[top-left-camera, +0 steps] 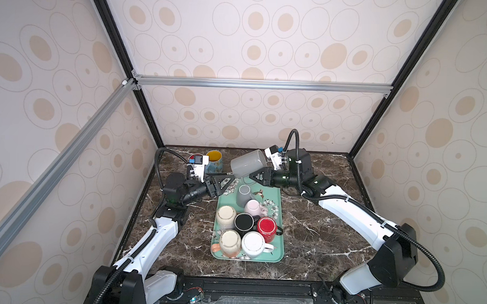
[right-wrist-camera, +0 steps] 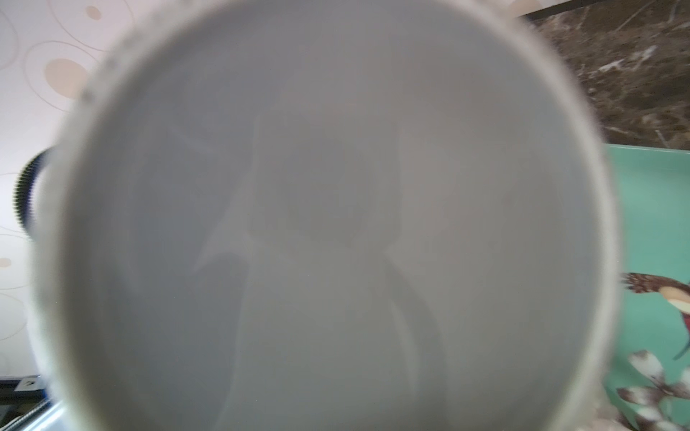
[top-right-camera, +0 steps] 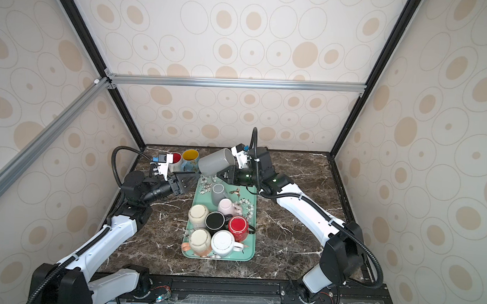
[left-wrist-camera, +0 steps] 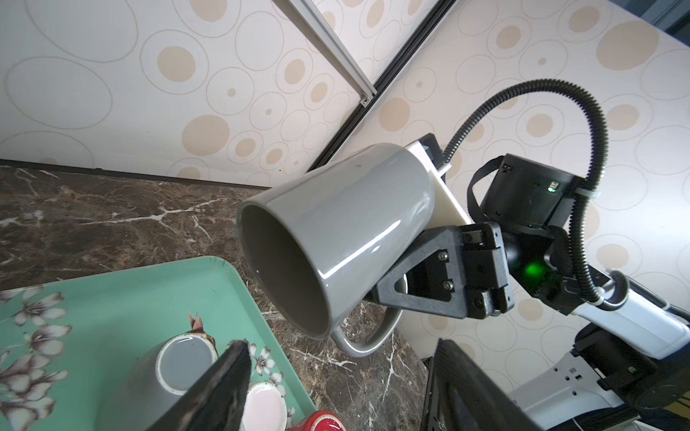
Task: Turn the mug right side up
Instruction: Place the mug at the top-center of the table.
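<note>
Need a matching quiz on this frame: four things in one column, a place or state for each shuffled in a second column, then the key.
1. large grey mug
2. red mug with black handle
3. blue mug with yellow inside
4. left gripper

A. open, holding nothing
B. upright on the marble tabletop, at the back
C. tilted in the air, right gripper shut on its handle
D. on the teal tray

Pairs: 1-C, 2-D, 3-B, 4-A

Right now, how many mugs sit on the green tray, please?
7: grey mug farthest, pink mug beside it; beige mug, black mug, red mug mid-row; peach-handled mug, white mug nearest. None looks hidden.
</note>
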